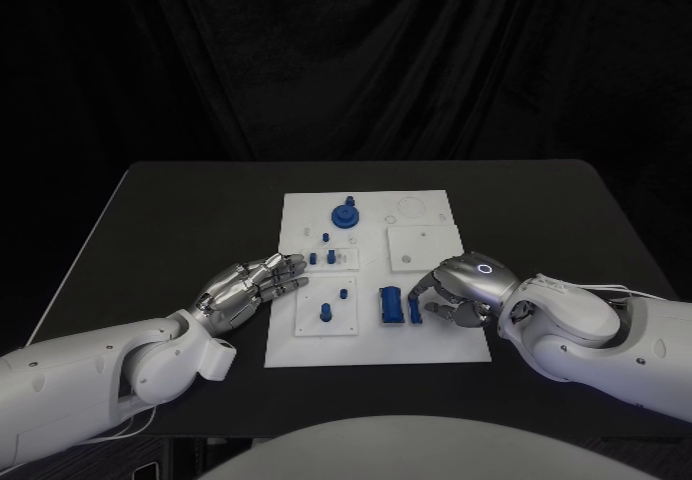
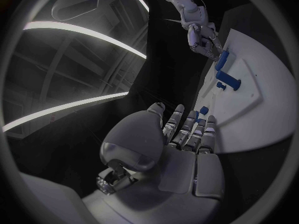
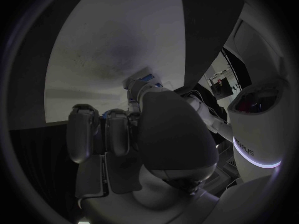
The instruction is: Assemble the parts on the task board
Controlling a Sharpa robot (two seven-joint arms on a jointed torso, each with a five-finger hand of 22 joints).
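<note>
The white task board (image 1: 378, 345) lies mid-table. On it are a round blue part (image 1: 346, 214), several small blue pegs (image 1: 332, 257), a blue block (image 1: 391, 305) and a narrow blue part (image 1: 415, 311) beside it. My right hand (image 1: 459, 290) curls down over the board's right side, its fingertips beside the narrow blue part (image 2: 222, 59). My left hand (image 1: 253, 285) hovers at the board's left edge with its fingers stretched out and apart, holding nothing; its fingertips (image 2: 187, 122) reach toward a small blue peg (image 2: 203, 109).
Three raised white plates sit on the board, one at the right (image 1: 424, 246) and two at the left (image 1: 326, 306) carrying small blue pieces. Black tabletop (image 1: 173, 230) surrounds the board on all sides.
</note>
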